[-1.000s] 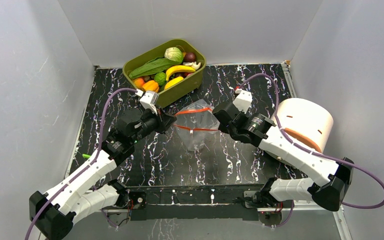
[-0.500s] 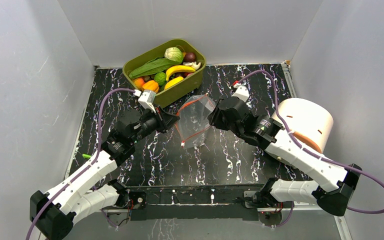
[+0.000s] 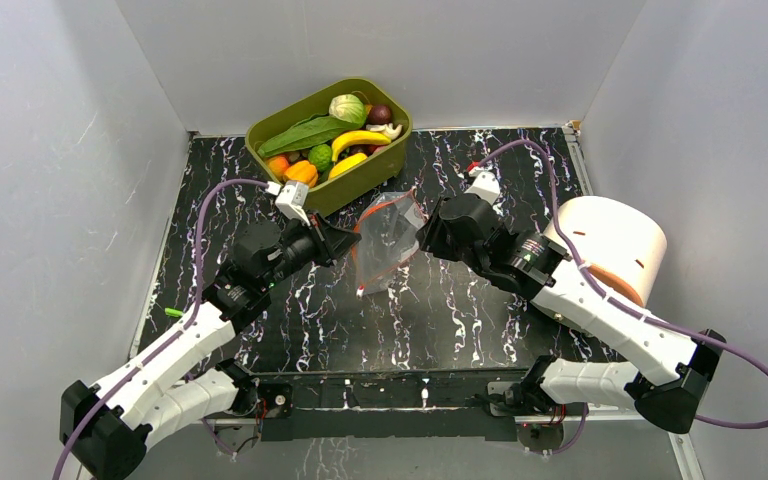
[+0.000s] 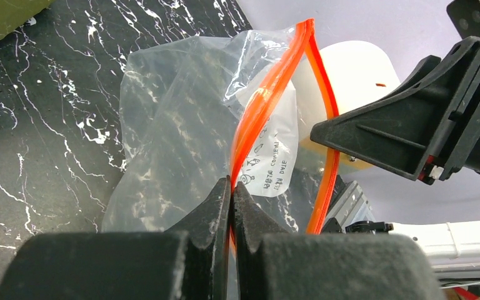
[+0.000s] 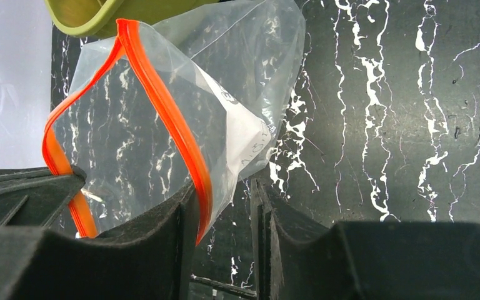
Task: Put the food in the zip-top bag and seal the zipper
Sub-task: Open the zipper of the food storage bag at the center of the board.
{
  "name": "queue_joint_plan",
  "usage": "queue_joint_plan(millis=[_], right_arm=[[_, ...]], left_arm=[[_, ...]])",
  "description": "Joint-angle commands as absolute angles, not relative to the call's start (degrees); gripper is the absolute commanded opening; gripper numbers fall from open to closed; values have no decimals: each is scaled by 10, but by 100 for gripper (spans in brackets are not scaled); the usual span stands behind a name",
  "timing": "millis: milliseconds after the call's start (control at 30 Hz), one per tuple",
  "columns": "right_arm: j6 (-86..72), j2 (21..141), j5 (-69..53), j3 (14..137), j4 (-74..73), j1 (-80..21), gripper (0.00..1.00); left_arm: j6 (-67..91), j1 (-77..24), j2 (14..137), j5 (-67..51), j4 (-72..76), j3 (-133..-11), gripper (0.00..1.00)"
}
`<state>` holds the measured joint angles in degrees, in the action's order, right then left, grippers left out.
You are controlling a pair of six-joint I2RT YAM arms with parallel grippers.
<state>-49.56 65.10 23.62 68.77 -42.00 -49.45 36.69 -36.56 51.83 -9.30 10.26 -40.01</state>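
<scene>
Olive tub point(image 3: 365, 178) at 11 o'clock holds all the food point(image 3: 335, 135); the zip-top bag point(image 3: 385, 240) hangs mid-table. Left wrist: left gripper point(image 4: 232, 187) pinched tight on the zipper point(image 4: 269, 100). Right wrist: right gripper point(image 5: 222, 187) fingers apart, bag lip between them. Since half a second ago, the bag's swung narrower.

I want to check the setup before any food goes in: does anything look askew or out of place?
The zip-top bag hangs askew with its mouth tilted. Its zipper is pinched in the left tool, while the right tool stands open around it. A small green piece lies alone by the table's left edge.
</scene>
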Motion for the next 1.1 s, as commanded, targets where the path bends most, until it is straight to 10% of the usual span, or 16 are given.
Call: queue_joint_plan(millis=[0, 200, 500, 767, 1067], right_arm=[[-478, 635, 230, 697, -409, -494, 33], [-454, 633, 238, 690, -405, -494, 0], [-406, 594, 345, 725, -469, -494, 0], [-327, 564, 202, 703, -388, -494, 0], [-305, 599, 298, 752, -489, -494, 0]], left_arm=[[377, -364, 518, -94, 134, -399, 0], [362, -364, 538, -94, 116, -423, 0], [330, -364, 529, -42, 25, -452, 3], [297, -365, 561, -112, -10, -510, 51], [233, -364, 552, -116, -38, -534, 78]])
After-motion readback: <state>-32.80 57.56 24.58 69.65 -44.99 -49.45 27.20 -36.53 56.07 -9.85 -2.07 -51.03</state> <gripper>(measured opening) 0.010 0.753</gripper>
